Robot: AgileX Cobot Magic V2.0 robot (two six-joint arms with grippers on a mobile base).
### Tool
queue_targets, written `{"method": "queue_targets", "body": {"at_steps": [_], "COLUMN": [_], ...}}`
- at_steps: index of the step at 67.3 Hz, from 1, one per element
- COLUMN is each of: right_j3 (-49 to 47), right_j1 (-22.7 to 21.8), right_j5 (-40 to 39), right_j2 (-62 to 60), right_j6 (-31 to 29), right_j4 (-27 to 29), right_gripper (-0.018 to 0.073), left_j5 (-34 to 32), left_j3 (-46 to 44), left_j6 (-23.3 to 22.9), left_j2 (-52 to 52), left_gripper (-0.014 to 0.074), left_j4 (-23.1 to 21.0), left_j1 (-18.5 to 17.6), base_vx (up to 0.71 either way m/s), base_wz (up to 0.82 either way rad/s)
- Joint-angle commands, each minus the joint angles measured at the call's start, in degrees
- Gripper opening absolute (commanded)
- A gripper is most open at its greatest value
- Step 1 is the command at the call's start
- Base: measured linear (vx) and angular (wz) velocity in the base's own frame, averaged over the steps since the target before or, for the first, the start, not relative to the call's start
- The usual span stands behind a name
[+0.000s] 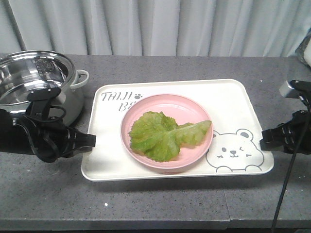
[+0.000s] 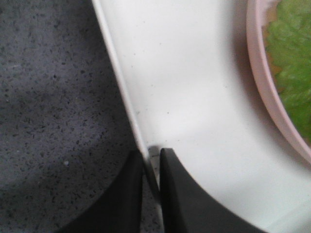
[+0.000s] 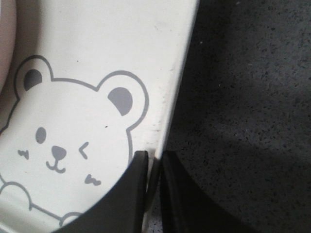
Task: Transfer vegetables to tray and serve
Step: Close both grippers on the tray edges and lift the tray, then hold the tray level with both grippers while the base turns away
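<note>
The vegetables (image 1: pixel 165 134), limp green lettuce leaves, lie on a round pink plate (image 1: pixel 194 109) that stands on the cream-white tray (image 1: pixel 233 104) with the bear drawing. My left gripper (image 1: pixel 91 141) is shut on the tray's left rim (image 2: pixel 127 99), one finger on each side of it. On the opposite side my right gripper (image 1: pixel 262 140) pinches the right rim (image 3: pixel 181 68) beside the bear drawing (image 3: pixel 68 131). A slice of the pink plate (image 2: pixel 265 92) and the lettuce (image 2: pixel 291 58) shows at the right of the left wrist view.
A steel pot (image 1: pixel 36 82) with handles stands open at the back left, close behind my left arm. The tray is held above a dark speckled counter (image 1: pixel 160 208). Grey curtains hang behind the counter.
</note>
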Motion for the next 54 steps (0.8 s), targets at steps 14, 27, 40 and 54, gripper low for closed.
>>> {"method": "queue_targets", "body": {"at_steps": [14,27,40,54], "right_j3": [-1.4,-1.4,-1.4,-1.4], "right_j1": [0.2,0.2,0.2,0.1], "right_j5": [6.0,8.3,9.6,9.6], "right_j2": [-6.9,-7.2,-7.2,-7.2], "right_j6": [-1.1,-1.1,-1.0,-1.0], "right_j4": [5.7,7.1,7.2,7.2], "right_gripper": [-0.0006,-0.0006,-0.0006,-0.0006], "left_j5": [5.9,9.5,10.6,10.5], "left_j3": [-1.5,-1.5,-1.5,-1.5], "left_j6": [-3.9,-13.5,-14.6,-14.7], "left_j2": [-12.1,-16.9,-18.5,-18.5], "left_gripper": [-0.0007,-0.0007,-0.0006,-0.0006], "left_j4": [3.8,13.5,15.1,15.1], "left_j1": [-0.7,-0.7,-0.7,-0.7], "base_vx": [0.00,0.00,0.00,0.00], "base_wz": [0.00,0.00,0.00,0.00]}}
